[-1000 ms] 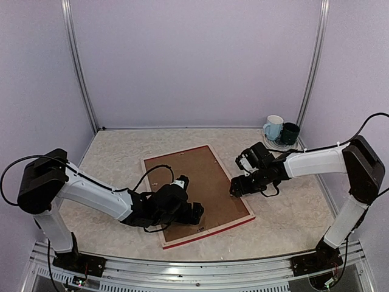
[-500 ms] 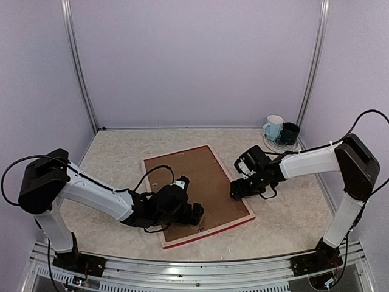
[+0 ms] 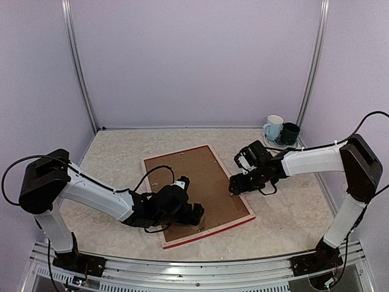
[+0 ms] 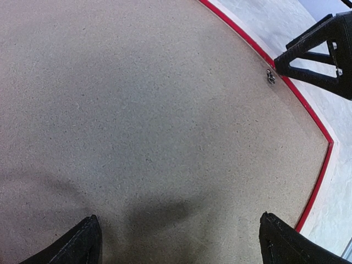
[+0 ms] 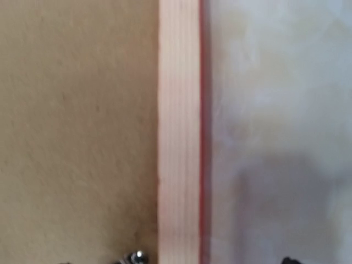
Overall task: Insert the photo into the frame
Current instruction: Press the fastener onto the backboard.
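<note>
The frame (image 3: 213,230) lies face down mid-table, its red edge and pale wood sides around a brown backing board (image 3: 194,176). The photo is hidden. My left gripper (image 3: 193,214) hovers open low over the board's near part; in the left wrist view its tips (image 4: 179,242) stand wide apart above the bare board (image 4: 154,110). My right gripper (image 3: 234,188) is open at the frame's right rail. In the right wrist view the pale rail (image 5: 179,137) runs straight up, with a small metal tab (image 5: 135,256) on its board side. That tab (image 4: 270,76) shows toward the left finger.
A pale blue mug (image 3: 273,128) and a dark mug (image 3: 289,133) stand at the back right corner. Enclosure walls and metal posts bound the mottled tabletop (image 3: 285,219). Both arms' cables hang near the frame's sides.
The right gripper shifted slightly along the frame's right rail, staying open. The left arm and the frame have not moved.
</note>
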Robot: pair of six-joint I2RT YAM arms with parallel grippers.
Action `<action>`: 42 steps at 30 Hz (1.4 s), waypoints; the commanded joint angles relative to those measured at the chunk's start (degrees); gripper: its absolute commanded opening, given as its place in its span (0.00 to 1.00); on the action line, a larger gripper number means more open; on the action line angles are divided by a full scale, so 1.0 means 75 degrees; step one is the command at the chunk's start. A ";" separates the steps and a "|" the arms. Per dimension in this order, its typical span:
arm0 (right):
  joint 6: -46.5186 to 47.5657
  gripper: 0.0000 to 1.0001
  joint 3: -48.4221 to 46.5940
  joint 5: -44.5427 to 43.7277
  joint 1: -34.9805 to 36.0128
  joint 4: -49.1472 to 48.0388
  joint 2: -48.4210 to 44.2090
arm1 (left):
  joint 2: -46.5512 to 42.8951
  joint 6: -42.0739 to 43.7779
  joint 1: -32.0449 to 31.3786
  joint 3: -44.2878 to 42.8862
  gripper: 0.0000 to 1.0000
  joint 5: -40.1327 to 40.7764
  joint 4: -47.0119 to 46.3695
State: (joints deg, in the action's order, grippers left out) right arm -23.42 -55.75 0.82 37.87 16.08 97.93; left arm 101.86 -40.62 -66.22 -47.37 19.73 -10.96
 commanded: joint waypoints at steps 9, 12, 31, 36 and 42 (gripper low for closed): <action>0.0005 0.81 -0.0319 -0.0585 0.0062 0.0158 0.0620 | 0.0180 -0.0033 -0.0053 0.0016 0.98 -0.0143 -0.0167; 0.0005 0.79 -0.0265 -0.0615 0.0066 0.0203 0.0644 | 0.0164 -0.0051 -0.0051 0.0049 0.98 -0.0146 -0.0185; 0.0216 0.58 0.0310 -0.0645 0.0062 0.0451 0.0704 | 0.0153 -0.0042 -0.0046 0.0126 0.98 -0.0093 -0.0204; 0.0257 0.53 0.0461 -0.0626 0.0023 0.0318 0.0665 | 0.0113 -0.0068 -0.0043 0.0171 0.98 -0.0052 -0.0203; 0.0234 0.46 0.0617 -0.0561 -0.0057 0.0139 0.0490 | 0.0051 -0.0068 -0.0045 0.0226 0.99 -0.0023 -0.0168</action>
State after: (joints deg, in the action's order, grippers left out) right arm -22.59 -54.28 0.05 38.20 11.55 101.03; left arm 102.10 -40.71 -66.30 -46.89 19.49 -12.40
